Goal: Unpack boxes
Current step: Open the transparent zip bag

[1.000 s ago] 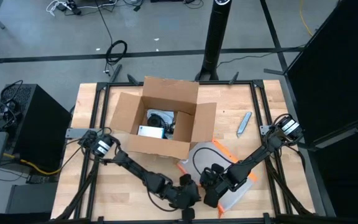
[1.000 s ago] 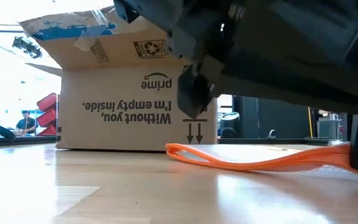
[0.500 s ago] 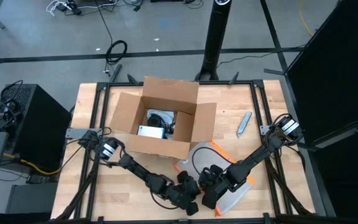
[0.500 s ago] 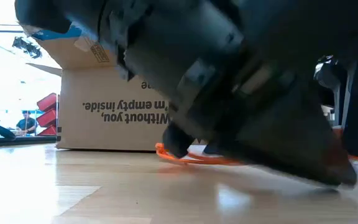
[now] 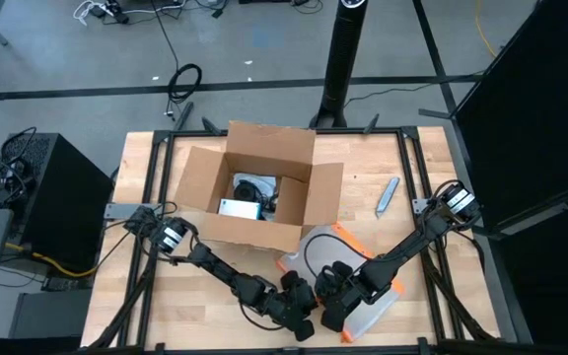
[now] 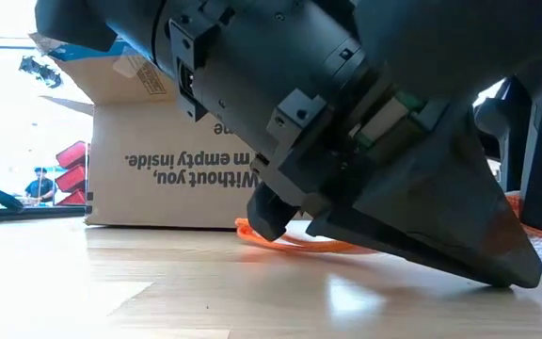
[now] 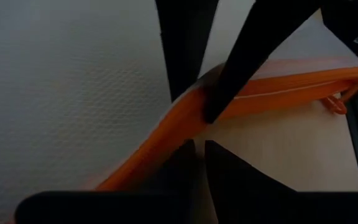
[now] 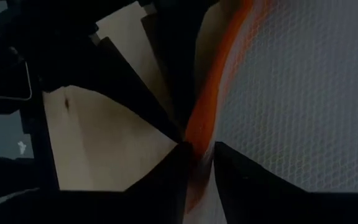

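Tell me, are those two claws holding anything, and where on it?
Both pinch the pouch by its orange edge: the right gripper and, beside it, the left gripper, near the table's front, away from the box.

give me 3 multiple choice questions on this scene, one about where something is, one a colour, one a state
1. Where does the small grey tool lie?
A. inside the box
B. on the table right of the box
C. under the pouch

2. What colour is the edge of the pouch?
A. orange
B. green
C. blue

3. How is the cardboard box?
A. taped shut
B. crushed flat
C. flaps open, things inside

Answers:
1. B, the high view shows it on bare wood between the box and the right arm's base.
2. A, the right wrist view shows an orange band along the clear mesh-patterned pouch, where the right hand meets it; the left hand is at the same orange edge.
3. C, from above the flaps stand spread with dark and white items visible within.
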You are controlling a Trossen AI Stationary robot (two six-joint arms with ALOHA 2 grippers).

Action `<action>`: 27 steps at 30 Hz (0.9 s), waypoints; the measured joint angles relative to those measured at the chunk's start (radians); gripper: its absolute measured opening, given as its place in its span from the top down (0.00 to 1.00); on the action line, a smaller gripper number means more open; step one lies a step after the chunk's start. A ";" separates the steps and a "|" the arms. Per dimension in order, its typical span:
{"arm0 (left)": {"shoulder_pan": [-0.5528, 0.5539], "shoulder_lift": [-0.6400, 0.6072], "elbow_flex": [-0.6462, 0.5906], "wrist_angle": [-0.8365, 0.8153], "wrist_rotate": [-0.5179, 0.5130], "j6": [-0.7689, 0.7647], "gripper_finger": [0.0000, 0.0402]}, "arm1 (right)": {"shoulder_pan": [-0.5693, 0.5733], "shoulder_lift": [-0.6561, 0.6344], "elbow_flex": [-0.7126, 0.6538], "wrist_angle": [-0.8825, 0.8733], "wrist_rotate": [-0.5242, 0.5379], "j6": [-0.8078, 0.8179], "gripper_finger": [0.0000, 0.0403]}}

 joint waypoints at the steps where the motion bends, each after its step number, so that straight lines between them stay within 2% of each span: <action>1: -0.001 -0.002 0.000 -0.001 0.006 -0.005 0.93 | 0.000 0.000 -0.001 0.003 -0.004 -0.003 0.92; 12: -0.020 -0.022 0.000 -0.011 0.063 -0.054 0.95 | -0.005 0.000 -0.006 0.031 -0.048 -0.034 0.99; 20: -0.023 -0.039 0.000 -0.023 -0.083 -0.115 0.95 | -0.006 0.000 -0.006 0.028 -0.068 -0.060 0.98; 27: -0.017 -0.030 0.000 -0.035 -0.106 -0.111 0.94 | -0.011 0.000 -0.006 0.027 -0.060 -0.058 0.99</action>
